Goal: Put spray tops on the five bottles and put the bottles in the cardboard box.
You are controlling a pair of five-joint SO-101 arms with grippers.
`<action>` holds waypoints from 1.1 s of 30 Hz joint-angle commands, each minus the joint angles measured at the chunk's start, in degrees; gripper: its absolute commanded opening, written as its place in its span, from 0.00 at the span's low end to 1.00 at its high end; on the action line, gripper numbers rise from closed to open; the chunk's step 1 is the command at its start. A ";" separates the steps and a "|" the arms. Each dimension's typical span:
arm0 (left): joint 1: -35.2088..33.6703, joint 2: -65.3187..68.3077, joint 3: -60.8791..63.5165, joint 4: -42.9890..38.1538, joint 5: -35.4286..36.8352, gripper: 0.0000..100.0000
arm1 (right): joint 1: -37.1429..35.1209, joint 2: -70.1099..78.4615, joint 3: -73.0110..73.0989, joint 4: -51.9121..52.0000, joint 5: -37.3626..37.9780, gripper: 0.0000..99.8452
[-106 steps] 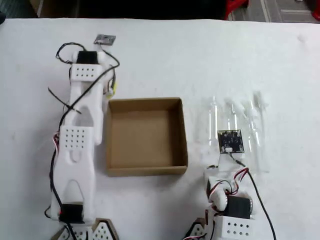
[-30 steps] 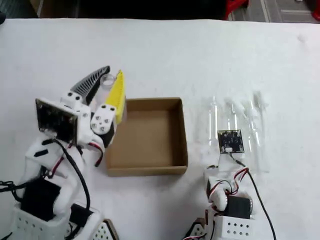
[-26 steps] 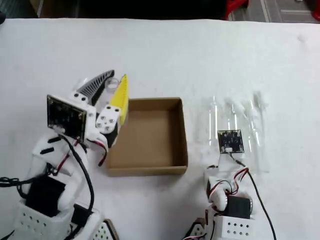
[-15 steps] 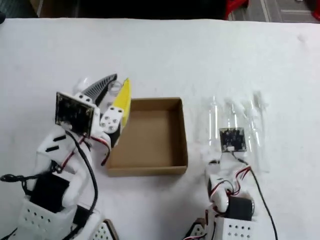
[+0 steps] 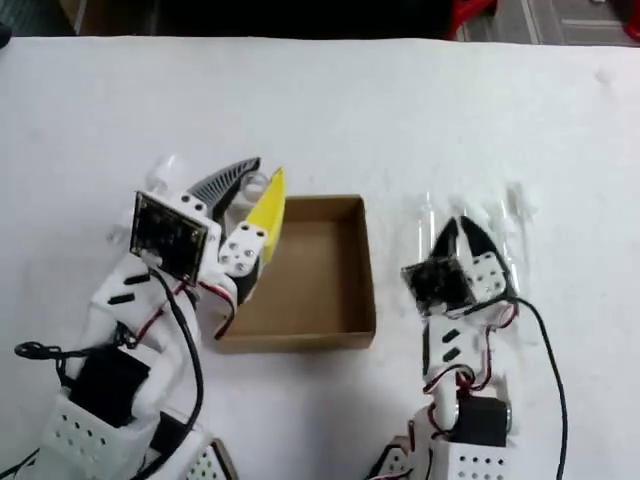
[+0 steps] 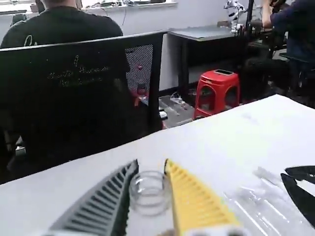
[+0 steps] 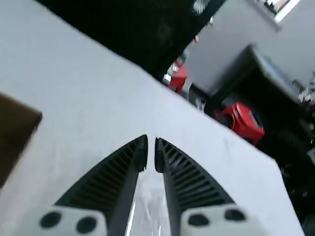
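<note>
The left gripper (image 5: 268, 168) is clenched on a clear bottle (image 6: 150, 192) at the far-left corner of the cardboard box (image 5: 366, 262), just about over the rim. The bottle's mouth is bare, with no spray top on it. That makes the row of clear pieces (image 5: 512, 250) to the right of the box the thing that matters. They lie flat on the table, long axes parallel to the box's right wall. Whether they are spray tops or more bottles cannot be told. The right gripper (image 5: 461, 222) hangs directly above the far part of that row, jaws drawn almost together with nothing between them. It is plainly the nearer arm — the left one has the whole box between it and the row. The white table (image 5: 400, 110) looks soft and slightly rumpled. Beyond the box's far side stand a black mesh chair (image 6: 74, 88), a red stool (image 6: 221, 91) and a dark desk (image 6: 211, 39).
</note>
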State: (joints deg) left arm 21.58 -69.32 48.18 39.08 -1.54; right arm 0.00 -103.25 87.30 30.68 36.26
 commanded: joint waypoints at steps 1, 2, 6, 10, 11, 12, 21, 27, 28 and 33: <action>0.92 0.04 -0.44 -1.76 0.70 0.06 | -6.64 -0.04 -4.40 -7.34 0.97 0.02; 0.92 0.04 -0.44 -1.49 0.70 0.06 | -7.43 0.04 -6.15 -5.93 0.70 0.01; 0.48 0.04 0.88 -1.67 0.70 0.06 | -8.31 1.98 -16.79 2.86 -8.44 0.01; 0.92 0.04 1.93 -1.76 0.62 0.06 | -8.75 13.67 -29.27 9.71 -12.48 0.01; 0.84 0.04 1.93 -1.76 0.62 0.06 | -9.80 17.63 -32.00 11.38 -12.66 0.01; 0.75 0.04 1.93 -1.76 0.62 0.06 | -11.03 21.58 -34.02 12.88 -13.27 0.01; 0.04 0.04 2.02 -1.67 0.62 0.06 | -17.80 36.09 -35.43 15.78 -20.13 0.01; -2.68 0.13 3.34 -6.86 0.62 0.06 | -23.25 26.68 -25.76 13.93 -20.22 0.01; -3.21 0.31 4.57 -9.41 0.62 0.06 | -25.71 24.66 -23.56 12.79 -20.13 0.01; -4.26 0.13 14.68 -25.23 0.70 0.06 | -37.58 13.05 -16.44 10.07 -19.69 0.01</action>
State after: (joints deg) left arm 18.42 -69.32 57.93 26.24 -1.54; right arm -29.71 -81.71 68.40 43.08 16.48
